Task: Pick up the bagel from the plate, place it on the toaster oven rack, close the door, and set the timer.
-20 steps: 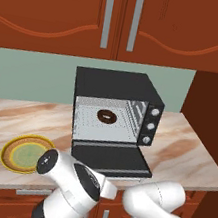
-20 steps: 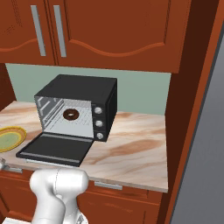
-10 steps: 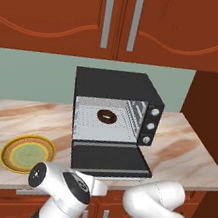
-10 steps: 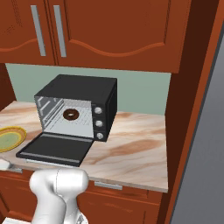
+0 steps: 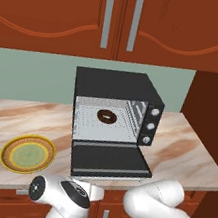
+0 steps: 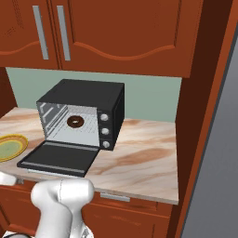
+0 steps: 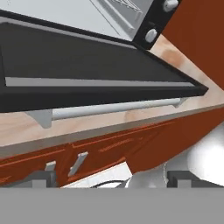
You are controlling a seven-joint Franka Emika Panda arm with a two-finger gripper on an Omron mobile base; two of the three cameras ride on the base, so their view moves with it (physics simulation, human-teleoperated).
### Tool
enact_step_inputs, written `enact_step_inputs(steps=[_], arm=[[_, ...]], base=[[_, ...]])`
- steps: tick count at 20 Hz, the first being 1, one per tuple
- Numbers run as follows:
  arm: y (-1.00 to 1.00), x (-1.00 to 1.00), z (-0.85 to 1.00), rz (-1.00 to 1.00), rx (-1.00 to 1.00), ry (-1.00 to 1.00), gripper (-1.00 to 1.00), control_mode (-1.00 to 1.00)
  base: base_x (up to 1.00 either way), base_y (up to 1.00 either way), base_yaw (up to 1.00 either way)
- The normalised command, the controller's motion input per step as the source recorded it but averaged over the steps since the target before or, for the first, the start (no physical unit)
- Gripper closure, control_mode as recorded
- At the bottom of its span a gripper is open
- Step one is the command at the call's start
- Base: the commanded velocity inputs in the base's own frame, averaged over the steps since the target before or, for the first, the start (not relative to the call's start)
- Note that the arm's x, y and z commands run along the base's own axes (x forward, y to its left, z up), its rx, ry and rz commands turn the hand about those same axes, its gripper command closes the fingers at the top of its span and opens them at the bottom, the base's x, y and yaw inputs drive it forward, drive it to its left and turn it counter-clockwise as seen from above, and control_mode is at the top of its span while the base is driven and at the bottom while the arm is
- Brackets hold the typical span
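Door (image 5: pixel 108 161) flat, handle (image 7: pixel 113 108) lengthwise (counter-edge)

A marbled counter (image 5: pixel 189 155) runs beneath red-brown wall cabinets (image 5: pixel 122 17) with silver handles (image 5: pixel 107 16), a pale green backsplash (image 5: pixel 31 74) between them, lower cabinet fronts (image 7: pixel 109 146) under its edge, a grey panel (image 6: pixel 214 158) at its right.
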Motion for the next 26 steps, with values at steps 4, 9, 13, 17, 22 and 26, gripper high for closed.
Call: enact_step_inputs(steps=[4, 9, 13, 17, 22, 26], arm=[[0.00, 0.14, -0.25, 0.05, 0.00, -0.10, -1.00, -1.00], [0.00, 0.19, -0.05, 0.04, 0.00, -0.15, -1.00, -1.00], [0.00, 0.15, 0.00, 0.03, 0.00, -0.17, -1.00, -1.00], [0.00, 0.01, 0.00, 0.00, 0.00, -0.14, -1.00, -1.00], [0.00, 0.10, 0.00, 0.00, 0.00, -0.06, -1.00, -1.00], [0.00, 0.09, 0.00, 0.00, 0.00, -0.04, -1.00, -1.00]], base=[[0.00, 0.00, 0.00], [0.00, 0.00, 0.00], [0.00, 0.00, 0.00], [0.00, 0.00, 0.00], [0.00, 0.00, 0.00], [0.00, 0.00, 0.00]])
